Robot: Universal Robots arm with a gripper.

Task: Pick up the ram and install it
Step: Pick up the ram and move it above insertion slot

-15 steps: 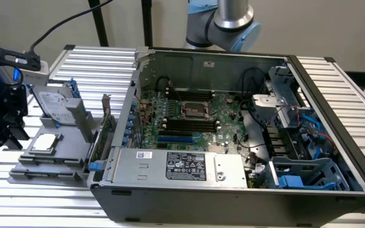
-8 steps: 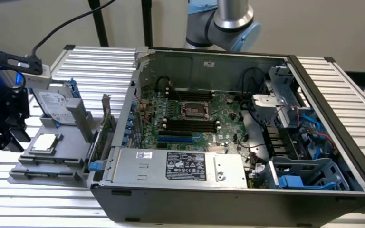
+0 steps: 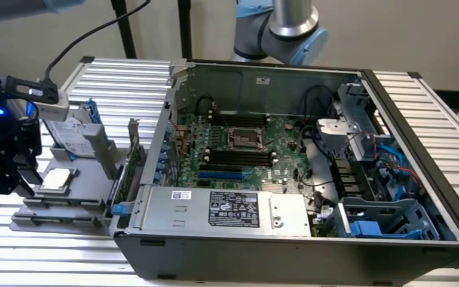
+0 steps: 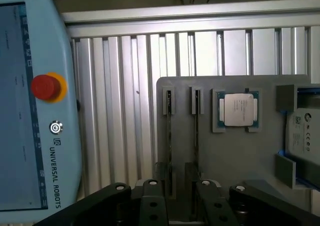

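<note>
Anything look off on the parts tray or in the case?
Nothing stands out. Two ram sticks stand on edge, parallel, in the gray tray; the CPU sits square in its holder. The pincer hangs open over the sticks. The case's memory slots look empty.

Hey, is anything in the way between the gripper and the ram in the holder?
Nothing visible does. The gripper has its jaws open over the gray holder, and the ram stands on edge in its slot near them. The processor sits aside.
</note>
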